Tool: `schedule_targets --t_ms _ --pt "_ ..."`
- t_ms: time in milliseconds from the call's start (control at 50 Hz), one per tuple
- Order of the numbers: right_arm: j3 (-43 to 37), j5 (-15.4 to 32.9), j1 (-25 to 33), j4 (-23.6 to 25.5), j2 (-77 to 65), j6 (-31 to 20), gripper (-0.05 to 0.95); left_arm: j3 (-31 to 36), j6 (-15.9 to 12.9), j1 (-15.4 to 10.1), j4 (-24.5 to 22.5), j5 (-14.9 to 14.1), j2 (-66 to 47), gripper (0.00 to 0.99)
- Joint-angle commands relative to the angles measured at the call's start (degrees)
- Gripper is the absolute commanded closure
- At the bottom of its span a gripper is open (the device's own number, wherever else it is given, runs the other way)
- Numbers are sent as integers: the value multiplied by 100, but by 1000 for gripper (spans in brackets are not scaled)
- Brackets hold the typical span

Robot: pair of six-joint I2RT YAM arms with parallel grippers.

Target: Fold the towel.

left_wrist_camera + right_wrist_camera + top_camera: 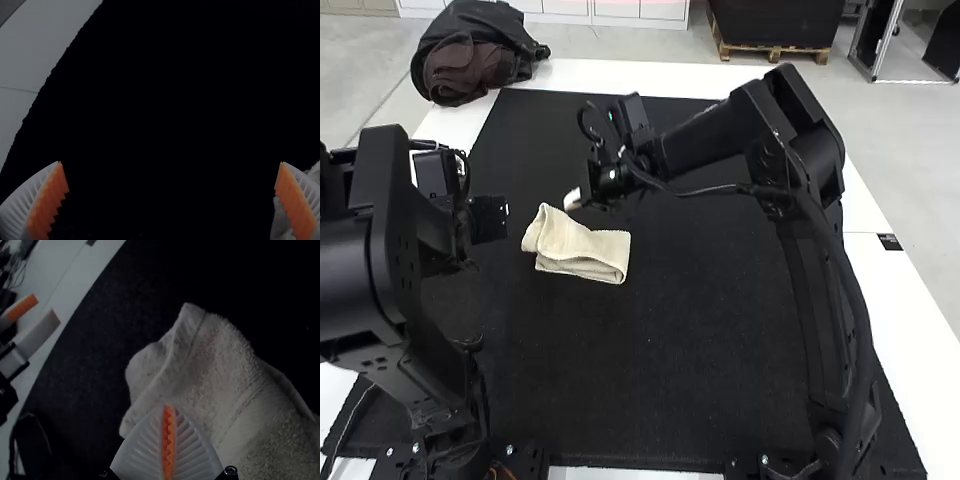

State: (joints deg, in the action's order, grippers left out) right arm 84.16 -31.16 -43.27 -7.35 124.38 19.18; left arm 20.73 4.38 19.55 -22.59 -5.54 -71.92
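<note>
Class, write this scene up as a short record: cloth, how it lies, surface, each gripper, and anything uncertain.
cloth: one pale towel
lie: folded over in layers, uneven, rumpled at the end nearer the left arm
surface: black mat on a white table
left gripper: open, fingers wide apart
right gripper: fingers shut, close to the towel's rumpled end
uncertain: whether the right gripper touches the towel; how many layers it has
</note>
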Motion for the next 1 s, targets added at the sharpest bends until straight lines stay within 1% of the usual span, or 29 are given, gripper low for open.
schedule_targets --t_ms 0,140,400,560,720,920,980 --pt "-225 -189 2 -258 -168 -63 923 -8 36 58 -61 44 152 28" --pt "-392 -189 2 -557 -89 -46 923 1 -25 58 -44 27 152 28" --pt "-383 -180 -6 -785 236 -63 923 63 -34 58 -35 0 152 28" --pt "-374 -180 11 -1049 438 -46 923 45 -34 58 -70 -8 152 28" --pt "-383 -171 64 -1093 623 -72 923 80 -25 22 -105 -8 152 28" --pt "-523 -171 81 -1488 1001 -72 923 98 -25 14 -114 -17 152 28" --pt "-567 -171 55 -1594 1115 -72 923 98 -25 22 -105 -61 152 28"
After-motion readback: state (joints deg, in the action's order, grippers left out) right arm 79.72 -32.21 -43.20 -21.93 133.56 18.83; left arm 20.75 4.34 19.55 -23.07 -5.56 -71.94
